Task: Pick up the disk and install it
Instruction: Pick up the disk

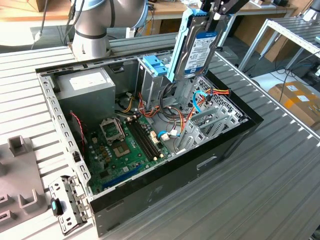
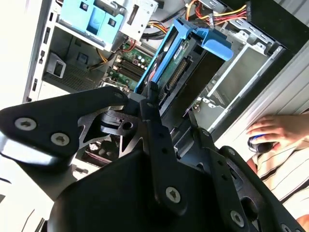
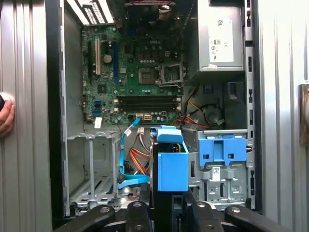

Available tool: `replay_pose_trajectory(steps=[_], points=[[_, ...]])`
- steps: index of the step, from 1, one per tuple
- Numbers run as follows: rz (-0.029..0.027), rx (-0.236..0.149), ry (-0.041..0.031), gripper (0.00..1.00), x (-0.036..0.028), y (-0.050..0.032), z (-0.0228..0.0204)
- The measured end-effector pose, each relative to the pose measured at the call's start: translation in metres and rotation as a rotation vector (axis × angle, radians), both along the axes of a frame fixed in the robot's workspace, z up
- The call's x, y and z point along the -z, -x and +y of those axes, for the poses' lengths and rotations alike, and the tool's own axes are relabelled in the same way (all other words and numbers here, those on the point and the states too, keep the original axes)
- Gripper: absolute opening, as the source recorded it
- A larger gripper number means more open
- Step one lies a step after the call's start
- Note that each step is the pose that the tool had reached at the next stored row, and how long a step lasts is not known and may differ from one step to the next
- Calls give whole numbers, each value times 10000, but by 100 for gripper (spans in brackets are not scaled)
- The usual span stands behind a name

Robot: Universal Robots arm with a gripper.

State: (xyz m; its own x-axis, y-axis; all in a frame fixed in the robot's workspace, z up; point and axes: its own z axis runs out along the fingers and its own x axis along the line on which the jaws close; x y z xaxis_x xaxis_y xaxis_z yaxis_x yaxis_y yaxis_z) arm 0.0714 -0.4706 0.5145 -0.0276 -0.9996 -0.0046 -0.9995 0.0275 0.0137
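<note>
Gripper (image 2: pixel 173 104) is clamped on the disk (image 1: pixel 200 47), pinching one short end with a finger on each flat face. The disk hangs near-upright, slightly tilted, over the open case (image 1: pixel 165 185), label toward the exterior camera, free end down toward the drive area. The end grip makes sense to me: it leaves the long body and the light-blue carrier (image 3: pixel 172 171) rails free, so little of the gripper has to go into the case. In the first wrist view the disk is edge-on, between the empty bay (image 3: pixel 91 169) and the cage (image 3: pixel 222 186) that carries the blue latch (image 1: pixel 154 66). It sits just beside the latch; can't tell if its low end touches any metal. Not seated in anything as far as I can see. In the way: a blue cable (image 3: pixel 120 159) and orange wires (image 1: pixel 220 92) lie loose beside and below the low end, near the bay mouth, which I'd call a snag risk. Board (image 3: pixel 135 58) and PSU (image 1: pixel 85 87) are well apart from the disk, no issue. The case lies on its side on the slatted surface (image 1: pixel 280 190). A person's hand (image 2: pixel 273 130) rests outside the case wall, apart from the disk.
</note>
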Motion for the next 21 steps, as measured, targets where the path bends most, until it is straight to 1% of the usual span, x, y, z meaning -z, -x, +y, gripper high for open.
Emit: replay_pose_trajectory(steps=[1, 3, 5, 7, 9, 11, 12, 14, 15, 16, 17, 21], points=[[0, 2, 0, 35, 0, -1, -26], [0, 8, 0, 35, 1, -4, -133], [0, 13, 1, 35, 2, -6, -219], [0, 15, 2, 35, 3, -6, -270], [0, 18, 3, 35, 4, -6, -355], [0, 18, 15, 35, 4, -7, -422], [0, 18, 26, 35, 5, -7, -463], [0, 18, 43, 35, 6, -7, -516], [0, 18, 68, 35, 8, -7, -590], [0, 19, 80, 35, 8, -7, -627], [0, 19, 92, 35, 9, -7, -662], [0, 19, 115, 35, 13, -7, -757]])
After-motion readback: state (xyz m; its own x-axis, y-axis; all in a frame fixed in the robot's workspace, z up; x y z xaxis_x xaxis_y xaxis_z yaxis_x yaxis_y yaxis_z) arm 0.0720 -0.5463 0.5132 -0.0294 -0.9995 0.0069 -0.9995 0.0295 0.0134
